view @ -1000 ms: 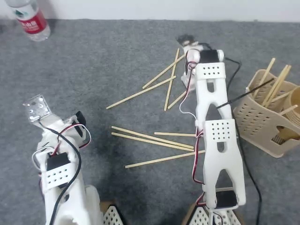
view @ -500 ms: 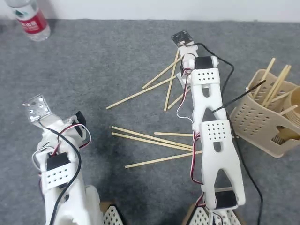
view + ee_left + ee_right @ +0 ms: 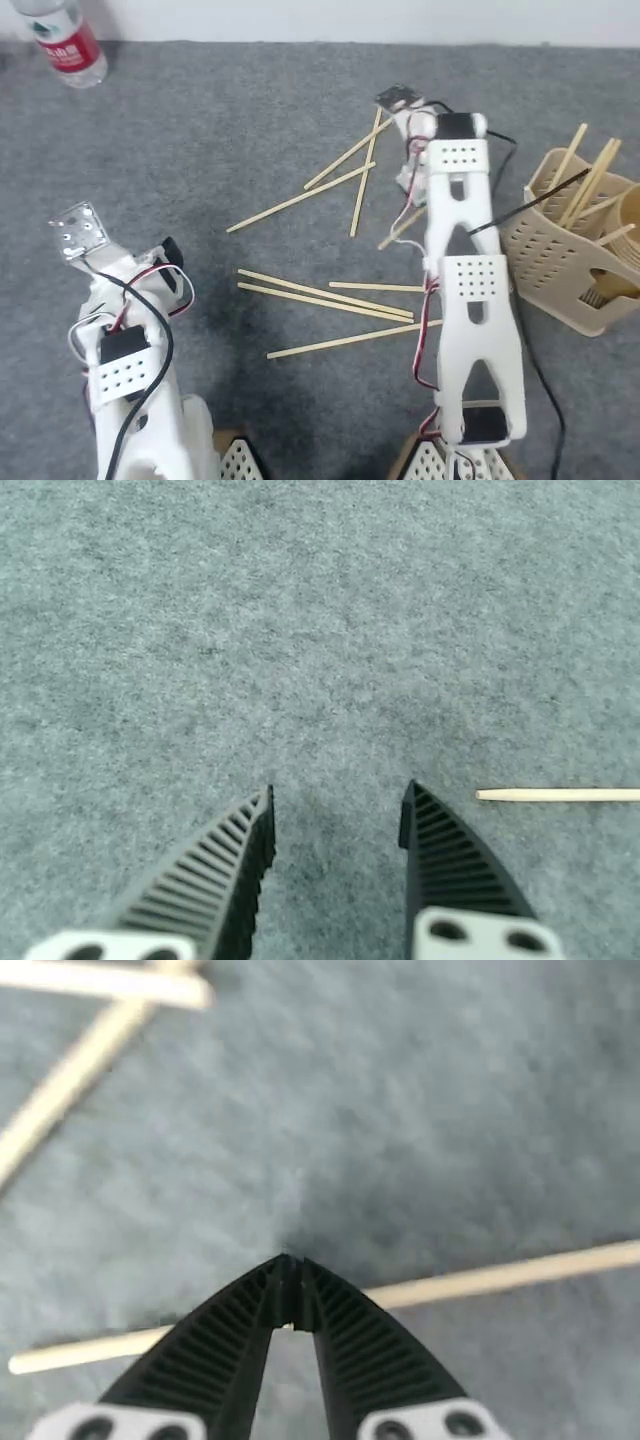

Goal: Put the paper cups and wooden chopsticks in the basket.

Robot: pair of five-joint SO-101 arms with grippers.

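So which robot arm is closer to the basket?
Right. The right gripper, shut on nothing, is close beside the basket. The left gripper is open, far off on the other side of the loose chopsticks.

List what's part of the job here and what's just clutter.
Job: loose chopsticks; basket; paper cup inside it.
Clutter: water bottle.

L pincer [image 3: 340, 788] agape, R pincer [image 3: 288, 1260] pinched tight.
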